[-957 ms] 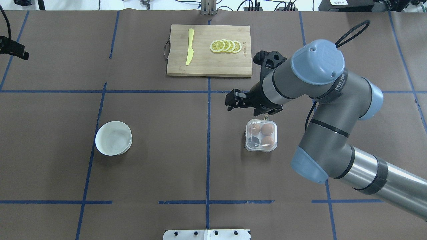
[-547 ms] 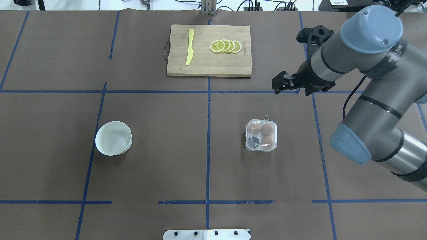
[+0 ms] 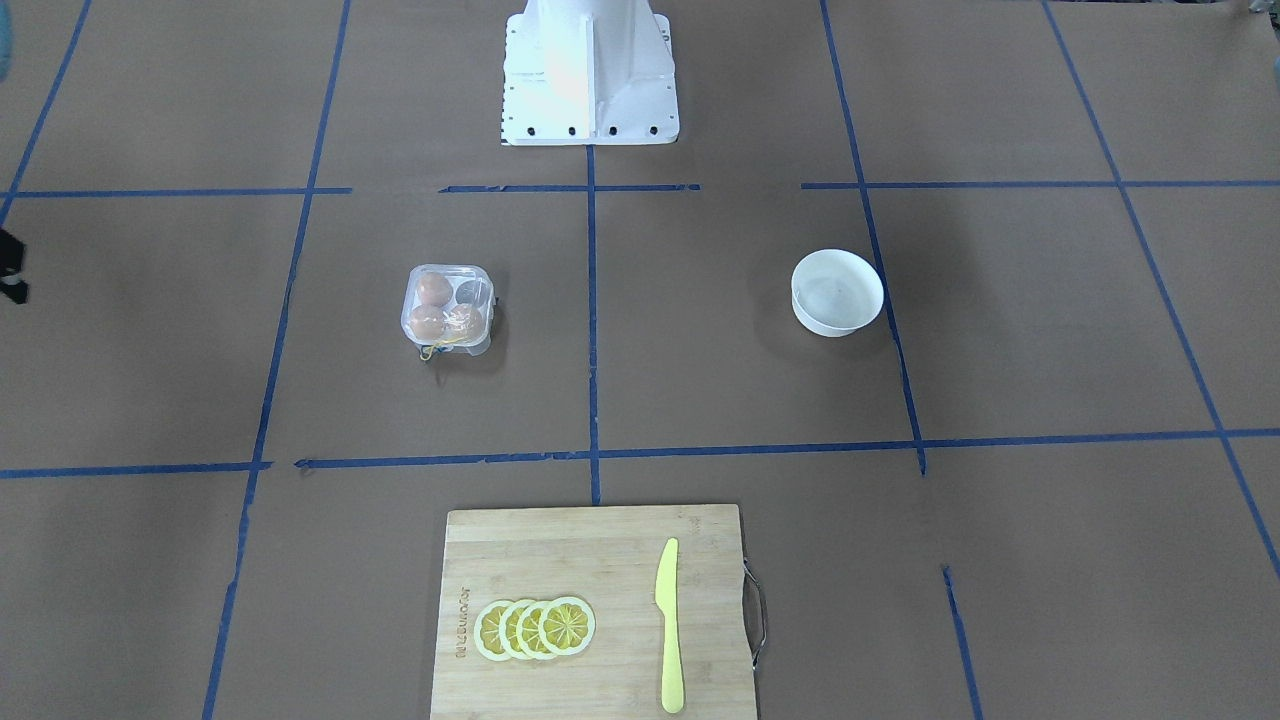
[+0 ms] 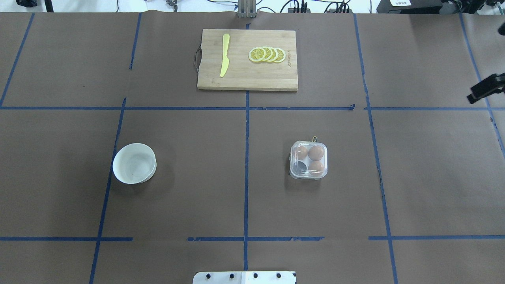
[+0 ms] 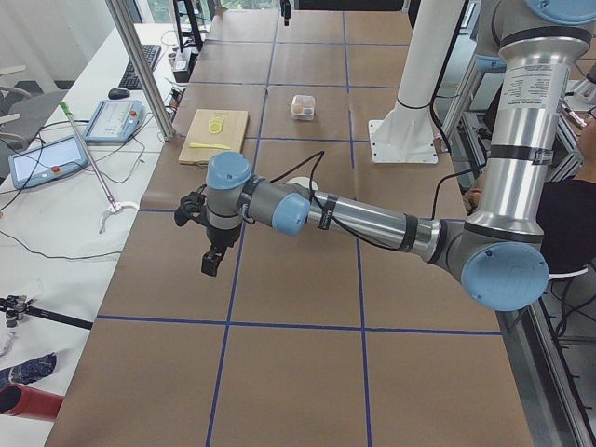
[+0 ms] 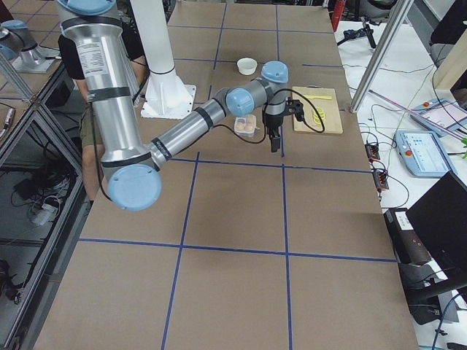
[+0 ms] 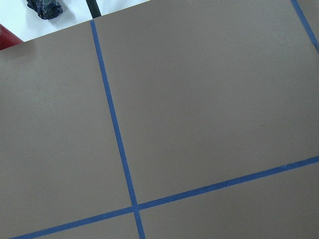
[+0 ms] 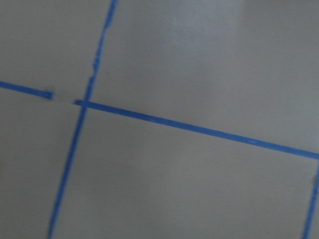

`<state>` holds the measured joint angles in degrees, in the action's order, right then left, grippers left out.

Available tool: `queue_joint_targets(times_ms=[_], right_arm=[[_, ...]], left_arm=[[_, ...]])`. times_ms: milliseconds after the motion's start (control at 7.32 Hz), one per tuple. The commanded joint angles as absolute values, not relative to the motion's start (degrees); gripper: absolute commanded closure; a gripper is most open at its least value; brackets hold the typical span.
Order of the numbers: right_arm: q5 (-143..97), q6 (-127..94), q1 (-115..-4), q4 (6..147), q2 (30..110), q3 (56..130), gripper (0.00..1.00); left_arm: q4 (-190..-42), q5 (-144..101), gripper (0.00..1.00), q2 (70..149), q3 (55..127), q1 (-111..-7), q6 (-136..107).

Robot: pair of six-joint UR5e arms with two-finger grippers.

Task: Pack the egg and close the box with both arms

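The box (image 4: pixel 309 160) sits on the brown table (image 4: pixel 197 189). It is small and made of clear plastic. Three brown eggs (image 4: pixel 316 153) sit in its cups, and the fourth cup looks dark. The clear lid looks like it lies over the cups. I cannot tell if it is snapped tight. A yellow string (image 4: pixel 314 139) sticks out from the side of the box that is far from the robot.

The right gripper (image 6: pixel 275 144) is well away from the box, out toward the robot's right. It hangs over the table and points down. In the overhead view only a small black bit of it shows at the edge. Its fingers are spread wide.

The left gripper (image 5: pixel 212 264) is well away from the box on the other side. It points down over a blue tape line (image 5: pixel 229 279). It shows only in the side view, so I cannot tell how its fingers stand.

A round white bowl (image 4: pixel 134 163) stands well to the left of the box. A wooden cutting board (image 4: pixel 247 75) lies beyond the box, farther from the robot. A yellow knife (image 4: pixel 224 55) and some lemon slices (image 4: pixel 267 54) lie on the board.

Both wrist cameras show the brown table and blue tape, and the right one is blurry.
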<state>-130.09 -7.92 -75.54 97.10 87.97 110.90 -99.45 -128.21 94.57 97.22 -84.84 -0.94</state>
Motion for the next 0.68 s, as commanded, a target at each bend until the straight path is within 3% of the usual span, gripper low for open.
queue_joint_targets(times_ms=[0, 547], right_arm=[[-134.28, 8.56, -87.40, 96.94, 95.25, 104.53, 0.00], [-134.91, 8.96, -90.44, 96.77, 97.65, 102.66, 0.00]], left_arm=[[-99.32, -128.32, 0.00, 90.72, 96.24, -86.74, 5.51], [-98.97, -130.33, 0.00, 87.54, 92.91, -88.33, 7.82]])
